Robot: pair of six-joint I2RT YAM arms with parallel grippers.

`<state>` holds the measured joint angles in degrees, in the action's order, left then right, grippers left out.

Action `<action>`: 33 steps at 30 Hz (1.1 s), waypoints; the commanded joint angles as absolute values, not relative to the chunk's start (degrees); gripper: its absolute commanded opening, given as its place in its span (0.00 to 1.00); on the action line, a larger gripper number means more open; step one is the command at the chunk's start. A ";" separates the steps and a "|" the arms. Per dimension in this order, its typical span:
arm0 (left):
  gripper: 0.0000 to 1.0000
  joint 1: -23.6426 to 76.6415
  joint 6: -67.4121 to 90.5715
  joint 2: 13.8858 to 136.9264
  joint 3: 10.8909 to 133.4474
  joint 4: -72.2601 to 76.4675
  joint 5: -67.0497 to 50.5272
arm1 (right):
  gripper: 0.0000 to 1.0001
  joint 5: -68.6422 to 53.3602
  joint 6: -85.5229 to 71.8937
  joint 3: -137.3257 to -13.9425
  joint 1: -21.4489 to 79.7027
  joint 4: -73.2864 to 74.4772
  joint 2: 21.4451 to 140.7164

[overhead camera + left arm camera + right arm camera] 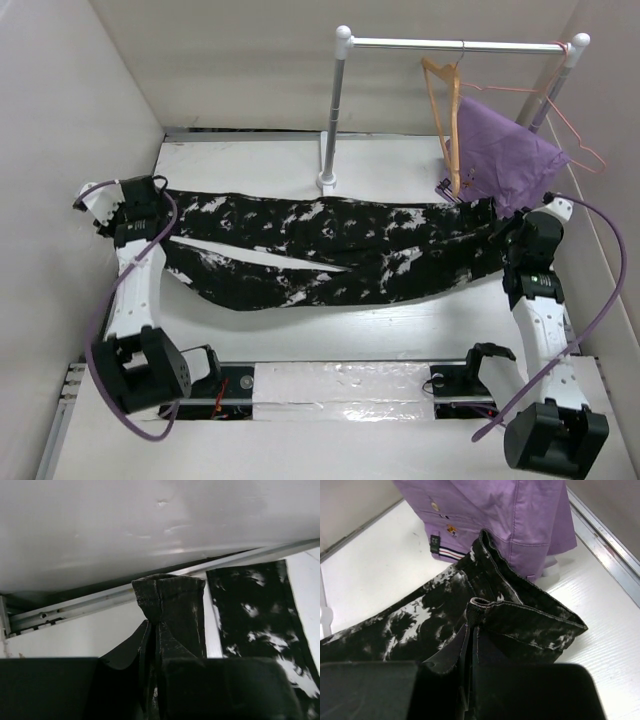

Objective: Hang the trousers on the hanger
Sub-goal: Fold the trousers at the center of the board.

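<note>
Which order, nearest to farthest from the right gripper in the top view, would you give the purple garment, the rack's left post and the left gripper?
1. The purple garment, hanging just behind the right gripper.
2. The rack's left post, far centre of the table.
3. The left gripper, at the opposite end of the trousers, far left.

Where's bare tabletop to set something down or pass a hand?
Free: the strip between the trousers and the arm bases; the back-left patch beside the rack post. Crowded: back right, by the hanger and purple cloth.
</note>
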<state>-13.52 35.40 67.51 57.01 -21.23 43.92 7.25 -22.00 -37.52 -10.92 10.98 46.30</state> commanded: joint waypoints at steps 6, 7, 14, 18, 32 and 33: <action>0.00 -15.64 30.50 77.23 69.34 -19.07 47.72 | 0.00 3.26 -19.42 -39.55 -16.69 -2.19 54.65; 0.00 -15.64 30.15 78.47 70.22 -19.16 49.03 | 0.00 3.08 -19.42 -40.16 -16.70 -3.07 55.62; 0.00 -13.72 26.20 88.50 78.48 -16.63 50.88 | 0.00 4.22 -18.90 -42.36 -16.70 -5.71 62.04; 0.00 -13.71 25.49 95.95 83.84 -18.72 52.21 | 0.00 4.92 -18.90 -44.64 -17.23 -6.77 65.29; 0.00 -16.34 28.13 87.20 75.00 -20.48 52.37 | 0.00 2.11 -19.95 -41.58 -18.72 -11.95 65.30; 0.00 -16.35 27.60 83.79 73.14 -20.04 52.90 | 0.00 1.24 -20.13 -41.49 -18.72 -12.21 65.22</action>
<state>-14.76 27.73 92.68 76.73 -20.86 48.51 1.80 -20.10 -41.69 -17.98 -4.08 66.70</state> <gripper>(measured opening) 0.025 0.030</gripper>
